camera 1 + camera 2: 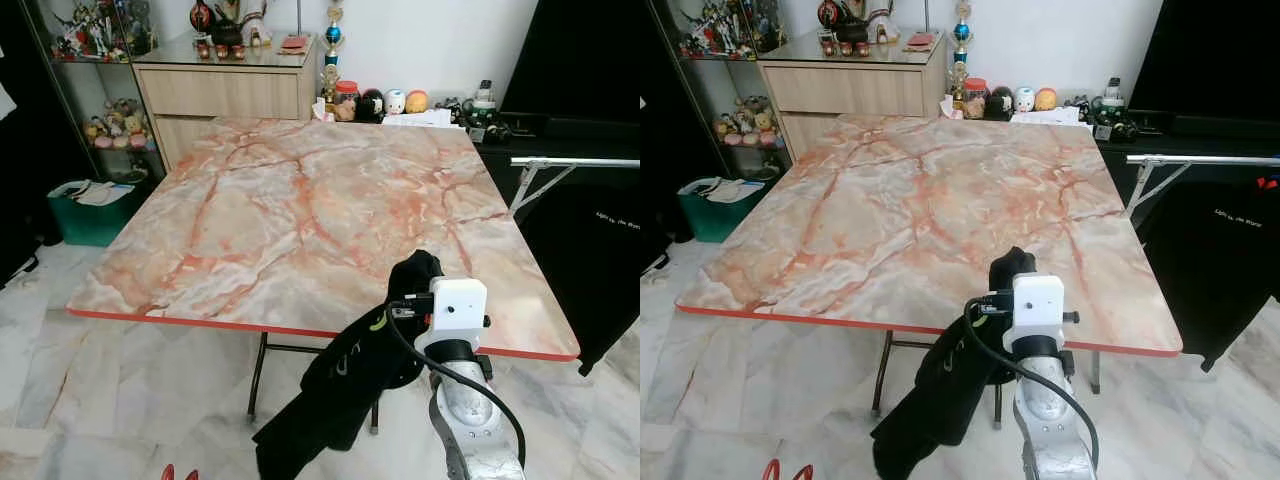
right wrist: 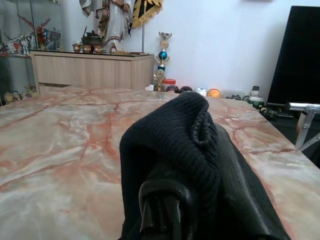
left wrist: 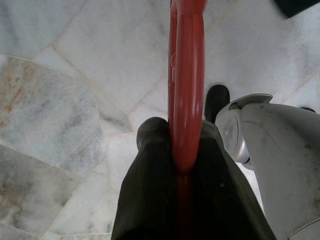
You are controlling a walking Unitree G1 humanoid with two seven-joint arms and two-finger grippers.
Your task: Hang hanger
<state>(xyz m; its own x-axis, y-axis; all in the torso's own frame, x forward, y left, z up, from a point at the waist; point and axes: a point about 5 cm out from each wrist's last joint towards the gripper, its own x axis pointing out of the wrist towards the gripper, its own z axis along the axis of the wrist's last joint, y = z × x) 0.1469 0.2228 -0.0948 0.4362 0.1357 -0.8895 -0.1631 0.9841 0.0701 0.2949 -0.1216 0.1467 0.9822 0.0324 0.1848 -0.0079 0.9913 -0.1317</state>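
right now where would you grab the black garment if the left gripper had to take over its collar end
Judging from the head views, take the black garment at its knitted collar bunched above the right gripper, coming from the robot's left over the marble table. The rest hangs limp below the table edge, so only that bunch is firm. The left gripper is shut on the red hanger though.

Right gripper (image 1: 415, 272) clamps black knitted garment (image 1: 340, 380) at orange-veined marble table (image 1: 300, 200) near edge; cloth hangs below it.

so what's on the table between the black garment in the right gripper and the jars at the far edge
Nothing: from the head views, the marble tabletop is bare between the black garment, held by the right gripper, and the jars.
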